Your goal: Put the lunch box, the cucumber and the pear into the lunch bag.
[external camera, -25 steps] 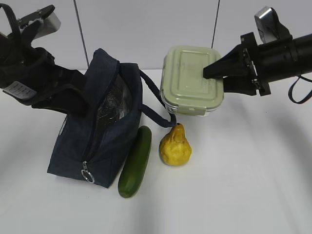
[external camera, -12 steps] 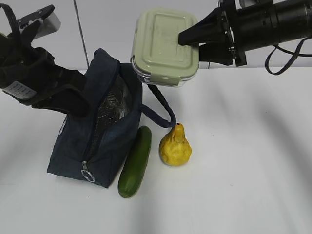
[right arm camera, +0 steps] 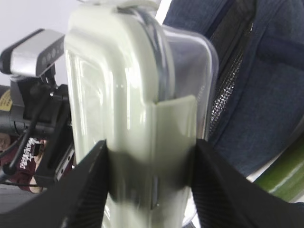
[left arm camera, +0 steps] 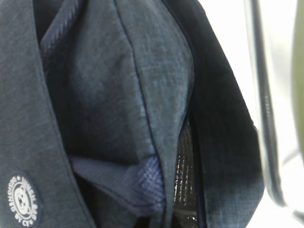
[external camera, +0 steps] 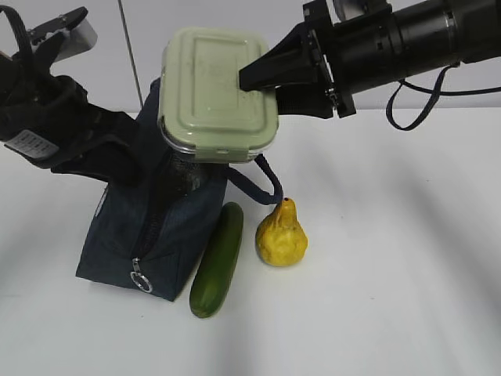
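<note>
My right gripper (external camera: 254, 78) is shut on the lunch box (external camera: 215, 94), clear with a pale green lid, and holds it in the air above the open top of the navy lunch bag (external camera: 149, 235). In the right wrist view the lunch box (right arm camera: 137, 99) fills the frame between the black fingers (right arm camera: 85, 185). The cucumber (external camera: 218, 260) lies on the table against the bag's right side. The yellow pear (external camera: 280, 235) stands just right of it. My left gripper is shut on the bag's left rim; its wrist view shows the bag's fabric (left arm camera: 109, 95) and lining, and the edge of the lunch box at the right.
The bag's strap (external camera: 262, 184) loops out toward the pear. The zipper's ring pull (external camera: 141, 280) hangs at the bag's near end. The left arm (external camera: 55, 125) rests against the bag's left side. White table (external camera: 391, 274) stretches to the right.
My right gripper has carried the lunch box up and to the left, from above the table behind the pear to over the bag's opening. The left arm, bag, cucumber and pear have not moved.
</note>
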Controlling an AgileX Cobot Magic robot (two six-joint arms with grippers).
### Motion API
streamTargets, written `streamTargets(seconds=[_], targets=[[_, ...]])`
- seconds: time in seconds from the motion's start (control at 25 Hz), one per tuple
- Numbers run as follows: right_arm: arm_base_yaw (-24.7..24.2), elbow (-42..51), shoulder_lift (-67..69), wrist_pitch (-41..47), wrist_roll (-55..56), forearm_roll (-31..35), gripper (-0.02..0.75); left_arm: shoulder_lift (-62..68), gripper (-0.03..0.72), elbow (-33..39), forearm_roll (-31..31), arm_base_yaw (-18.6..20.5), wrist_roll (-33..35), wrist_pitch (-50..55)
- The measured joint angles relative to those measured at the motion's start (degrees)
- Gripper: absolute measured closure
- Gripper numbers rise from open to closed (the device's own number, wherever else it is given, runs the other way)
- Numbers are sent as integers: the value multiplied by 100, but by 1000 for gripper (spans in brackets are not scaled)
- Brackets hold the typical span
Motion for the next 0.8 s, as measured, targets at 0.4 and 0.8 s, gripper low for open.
streamTargets(seconds=[0.4, 0.8], targets=[[25, 0, 167, -146, 243, -788, 354, 0, 687, 0, -148, 0, 2, -24], [25, -3, 287, -297, 522, -1297, 354, 0, 687, 0, -566, 0, 278, -116]])
